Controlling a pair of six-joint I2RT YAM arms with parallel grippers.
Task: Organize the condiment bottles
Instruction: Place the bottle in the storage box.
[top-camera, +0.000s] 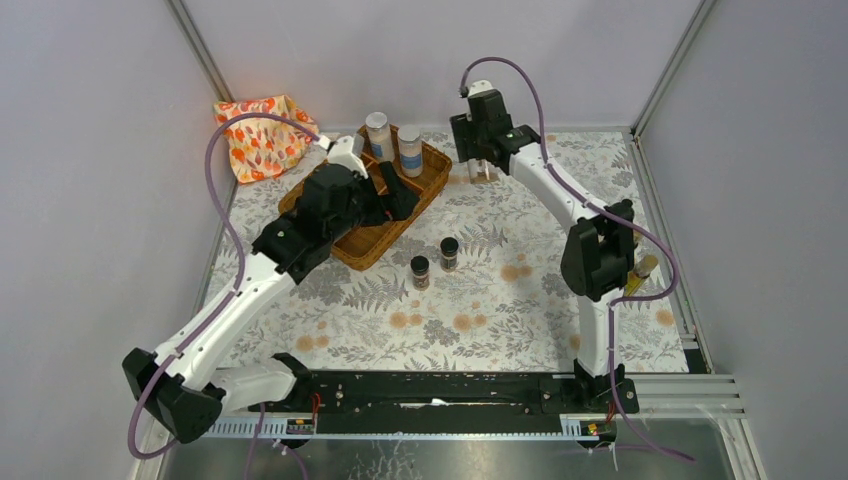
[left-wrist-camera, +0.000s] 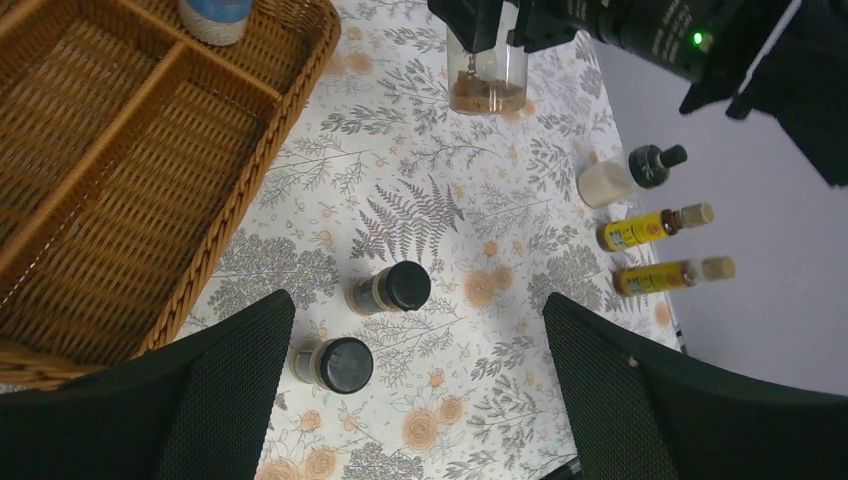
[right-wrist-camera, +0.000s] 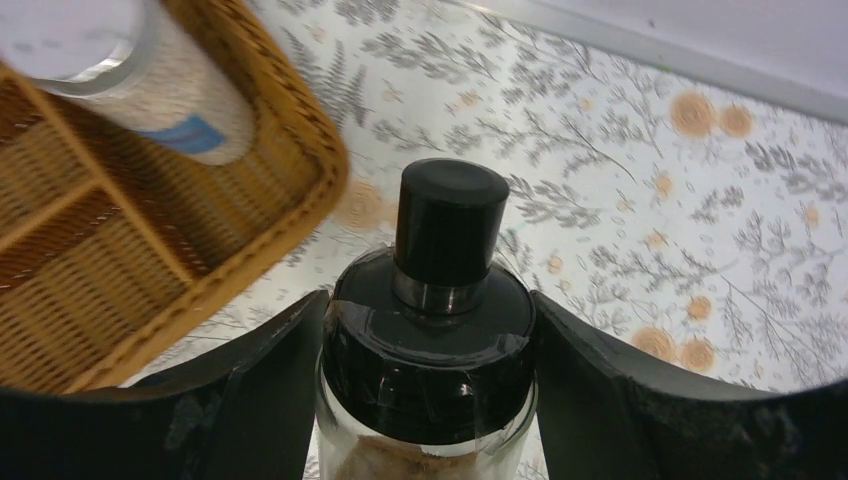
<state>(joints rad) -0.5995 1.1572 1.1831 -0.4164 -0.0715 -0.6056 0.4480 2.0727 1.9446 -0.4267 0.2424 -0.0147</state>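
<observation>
Transfer of one bottle to the tray seems to be the step in hand. The right tool (right-wrist-camera: 430, 345) is pinching a clear jar with brown filling (left-wrist-camera: 487, 88) by its black lid, one finger pressed on each side, at the far part of the worktop (top-camera: 520, 330), just beside the right corner of the wicker tray (left-wrist-camera: 100, 180). The jar is lifted off the worktop. The left tool (left-wrist-camera: 417, 300) is spread wide and holds nothing; it hangs above the right side of the tray. Two dark spice jars (left-wrist-camera: 390, 288) are seen upright on the worktop, close to one another and apart from the tray. Two white-filled jars (top-camera: 378, 135) are already standing at the far end of the tray. A white bottle with black cap (left-wrist-camera: 625, 178) and two yellow bottles (left-wrist-camera: 650, 228) appear to stand upright near the right edge of the worktop. The task is judged as less than half done. For the next move, the held jar probably has to be carried leftward over the tray wall, high enough that its bottom is not caught on the rim. It should then be set down upright in a free compartment, without the white-filled jars being knocked. A grip on the lid alone may let the jar swing, so a slow motion is called for.
</observation>
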